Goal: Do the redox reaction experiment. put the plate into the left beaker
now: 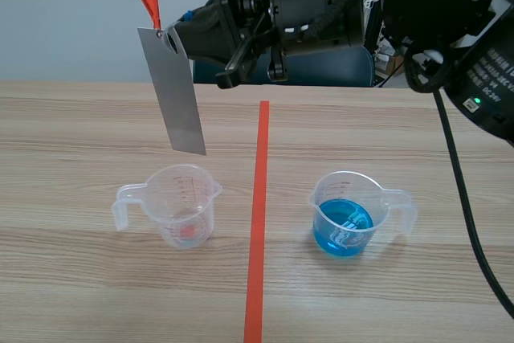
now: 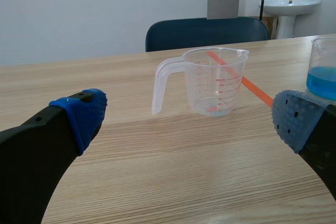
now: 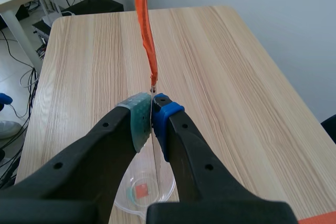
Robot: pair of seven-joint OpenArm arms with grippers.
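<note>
I have the right gripper (image 3: 152,116) clamped on the top edge of the grey metal plate (image 1: 178,94), which hangs tilted in the air above the clear left beaker (image 1: 183,206); my left gripper (image 2: 190,119) is wide open, that beaker ahead of it

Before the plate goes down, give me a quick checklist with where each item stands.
1. Grip: right end effector shut on the plate's top end: ok.
2. Aim: plate hangs above the left beaker; the right wrist view shows the beaker under it: ok.
3. Plate vertical: tilted in the scene view: not ok.
4. Left beaker upright, mouth free: ok.
5. Left end effector open, short of the beaker, not touching: ok.
6. Blue beaker across the tape, off the path: ok.
</note>
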